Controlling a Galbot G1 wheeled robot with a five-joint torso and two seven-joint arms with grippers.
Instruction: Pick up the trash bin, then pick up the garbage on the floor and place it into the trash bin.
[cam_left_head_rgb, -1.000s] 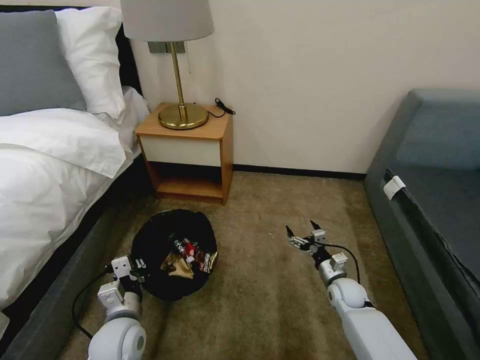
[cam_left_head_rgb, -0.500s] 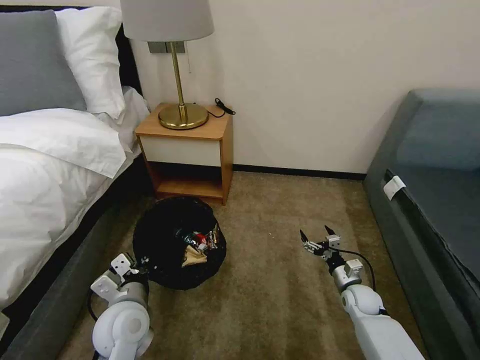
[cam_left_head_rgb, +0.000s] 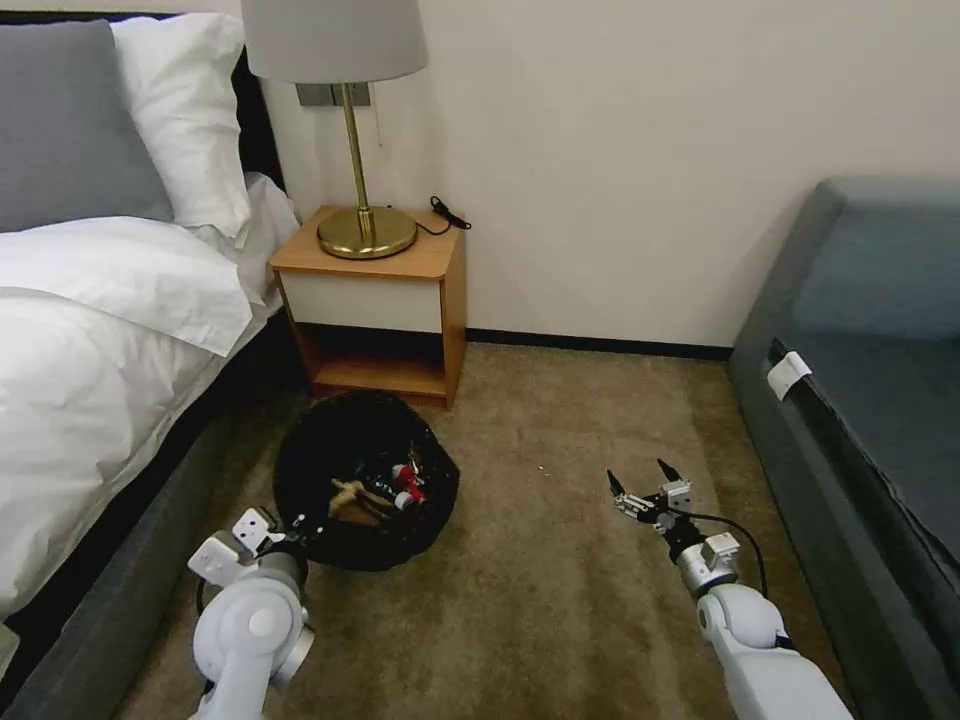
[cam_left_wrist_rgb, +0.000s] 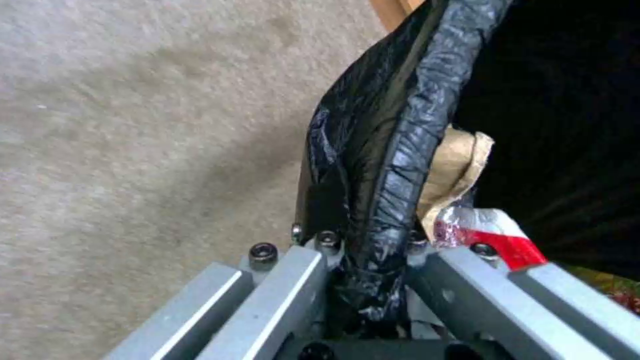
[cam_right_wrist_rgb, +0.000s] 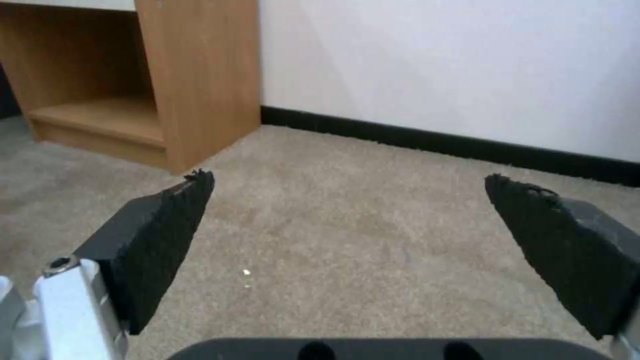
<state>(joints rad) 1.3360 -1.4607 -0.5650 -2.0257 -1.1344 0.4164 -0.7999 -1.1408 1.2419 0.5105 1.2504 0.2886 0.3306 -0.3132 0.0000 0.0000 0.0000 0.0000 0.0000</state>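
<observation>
The trash bin (cam_left_head_rgb: 340, 450), lined with a crinkled black bag, hangs tilted above the carpet in front of the nightstand. My left gripper (cam_left_head_rgb: 293, 531) is shut on its near rim; the left wrist view shows both fingers (cam_left_wrist_rgb: 293, 280) clamping the bag-covered rim (cam_left_wrist_rgb: 393, 165). Garbage lies inside the bin: a crumpled brown paper bag (cam_left_head_rgb: 352, 494) (cam_left_wrist_rgb: 457, 162) and a red packet (cam_left_head_rgb: 406, 486) (cam_left_wrist_rgb: 497, 239). My right gripper (cam_left_head_rgb: 642, 479) (cam_right_wrist_rgb: 347, 185) hovers open over bare carpet to the right of the bin, nothing between its black pads (cam_right_wrist_rgb: 167, 225).
A wooden nightstand (cam_left_head_rgb: 380, 300) (cam_right_wrist_rgb: 187, 75) with a brass lamp (cam_left_head_rgb: 355, 130) stands just behind the bin. The bed (cam_left_head_rgb: 90, 350) runs along the left and a grey sofa (cam_left_head_rgb: 870, 380) along the right. Open carpet (cam_left_head_rgb: 560, 560) lies between them.
The bin, held by my left gripper, has shifted away from me toward the nightstand, and its contents have slid. My left arm has rotated. My right gripper has drawn back to the right.
</observation>
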